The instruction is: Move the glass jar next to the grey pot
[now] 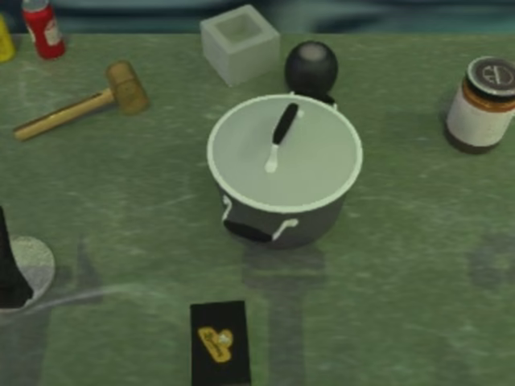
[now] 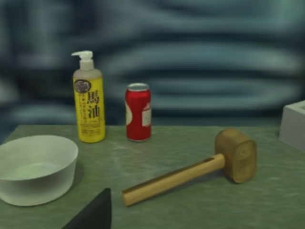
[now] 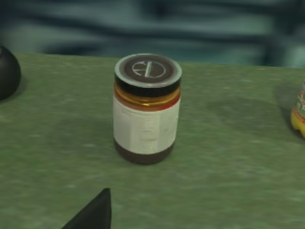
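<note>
Standing upright at three o'clock from the grey pot [image 1: 284, 165], well apart, my glass jar [image 1: 482, 104] sits ungripped; I cannot tell either gripper's opening.

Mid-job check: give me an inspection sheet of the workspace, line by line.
Surface: green table, scuffed.
Job's things: jar upright at the right edge, ungripped; pot at centre, lid on; the two stand well apart.
Clutter: mallet, red can, yellow bottle, white bowl, hollow cube, black sphere, black box.
Grippers: left arm at the left edge by the bowl; right arm not in the top view, its wrist camera faces the jar.
Cables: nothing seen.
Surroundings: blurred blue-grey backdrop.
</note>
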Robot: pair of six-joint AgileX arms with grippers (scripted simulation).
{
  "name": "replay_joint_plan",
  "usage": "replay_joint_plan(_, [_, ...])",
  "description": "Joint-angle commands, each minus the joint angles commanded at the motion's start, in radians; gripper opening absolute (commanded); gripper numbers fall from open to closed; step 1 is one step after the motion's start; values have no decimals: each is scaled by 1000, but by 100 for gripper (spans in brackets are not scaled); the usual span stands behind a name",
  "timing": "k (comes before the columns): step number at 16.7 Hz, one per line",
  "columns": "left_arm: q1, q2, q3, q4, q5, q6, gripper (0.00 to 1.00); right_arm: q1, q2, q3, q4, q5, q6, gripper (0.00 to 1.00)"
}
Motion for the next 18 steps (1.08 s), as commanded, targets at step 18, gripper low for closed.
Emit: replay_joint_plan(18, [0,0,0,0,0,0,100,-16,1805,1706,-1067,-65,-440,100])
